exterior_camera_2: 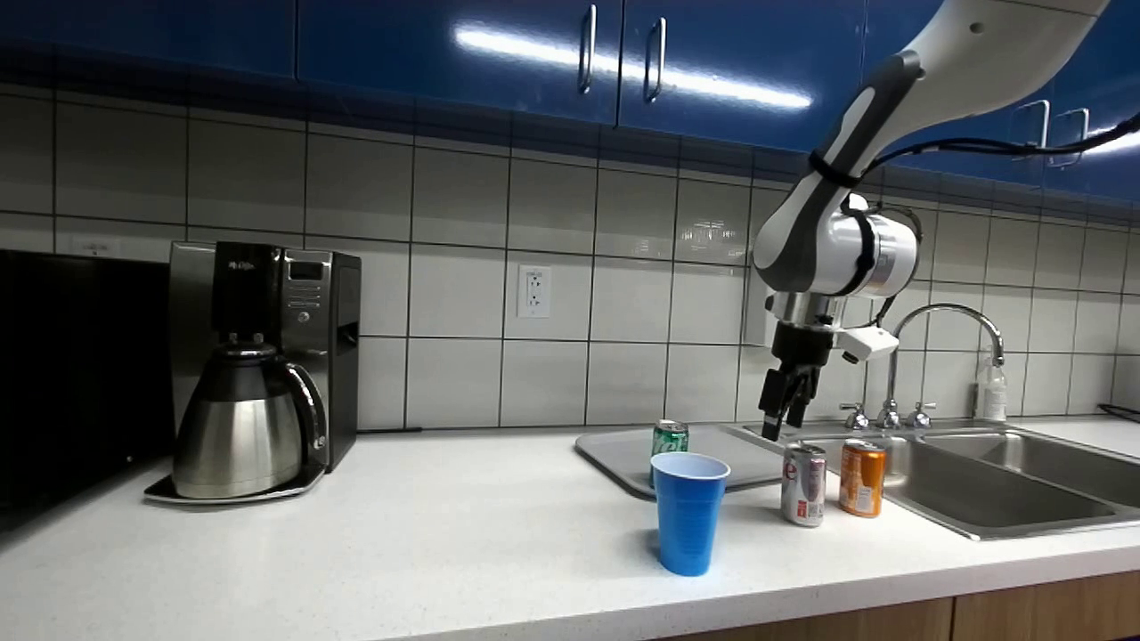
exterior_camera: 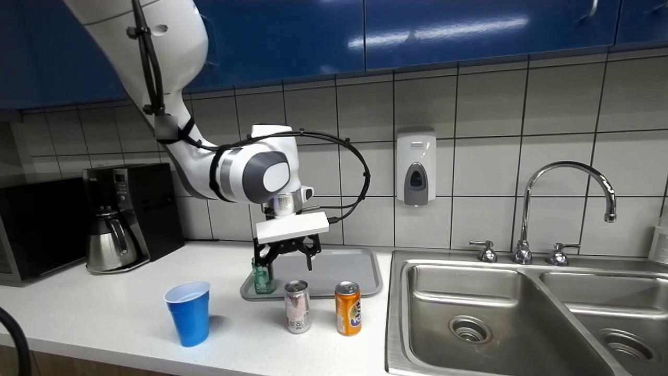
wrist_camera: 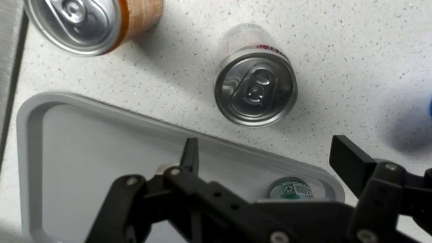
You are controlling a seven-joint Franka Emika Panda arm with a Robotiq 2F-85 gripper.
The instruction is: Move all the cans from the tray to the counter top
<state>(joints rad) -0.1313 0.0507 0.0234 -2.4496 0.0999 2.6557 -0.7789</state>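
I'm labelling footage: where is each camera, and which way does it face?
An exterior view: before the counter, facing the wall, sink at right; arm upper left.
An exterior view: before the counter, facing the wall, coffee maker at left; arm upper right.
Wrist view: on the arm, facing down at the tray; open gripper shows.
Both exterior views share sink, arm, coffee maker.

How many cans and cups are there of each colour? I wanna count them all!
Green can: 1
Silver-grey can: 1
Orange can: 1
Blue cup: 1
Total: 4 (3 cans and 1 cup)
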